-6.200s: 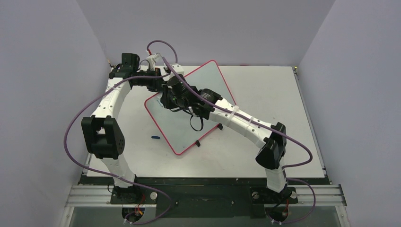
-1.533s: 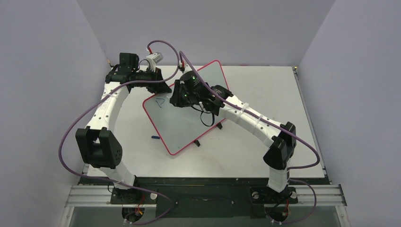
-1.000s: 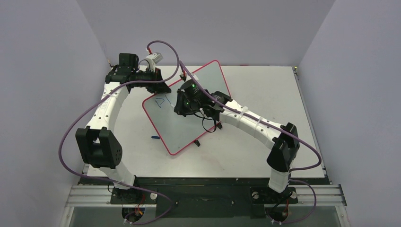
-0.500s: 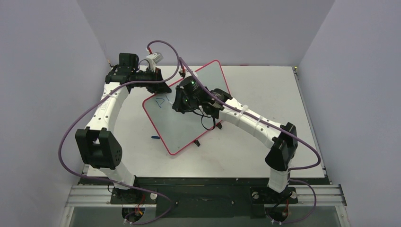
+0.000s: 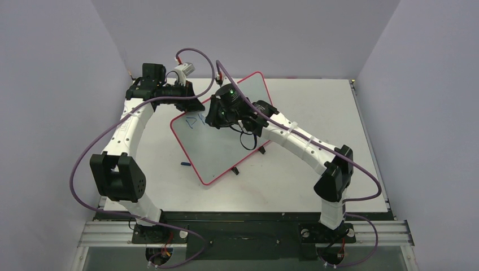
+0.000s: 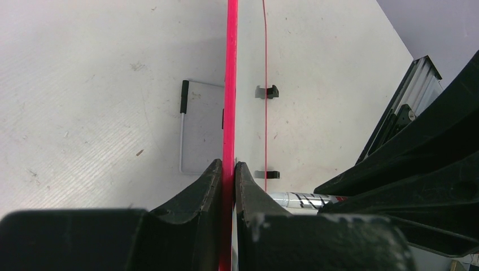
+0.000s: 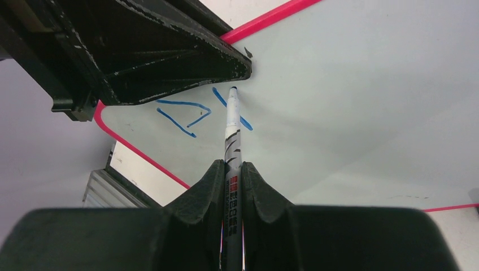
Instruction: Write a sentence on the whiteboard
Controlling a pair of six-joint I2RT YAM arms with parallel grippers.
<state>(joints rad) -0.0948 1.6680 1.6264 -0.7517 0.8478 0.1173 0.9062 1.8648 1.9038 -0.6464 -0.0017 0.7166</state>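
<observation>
The whiteboard (image 5: 226,148), white with a thin red rim, is held at a slant over the table. My left gripper (image 5: 195,105) is shut on the rim (image 6: 230,113) at the board's far left edge. The right gripper (image 7: 231,166) is shut on a silver marker (image 7: 231,132), whose tip (image 7: 233,91) touches the board right next to the left gripper's fingers (image 7: 169,51). The sentence is a few blue strokes (image 7: 183,113): a triangle-like shape and a slanted line under the tip, also seen as blue strokes (image 5: 195,119) from above.
A small blue marker cap (image 5: 185,164) lies on the table left of the board. Two black clips (image 6: 266,91) sit along the board's near right edge. The enclosure walls stand close on the left, right and far sides.
The right gripper has shifted the marker slightly to the right, and a new slanted blue stroke stands beside the triangle shape. The left gripper has kept its hold on the rim.
</observation>
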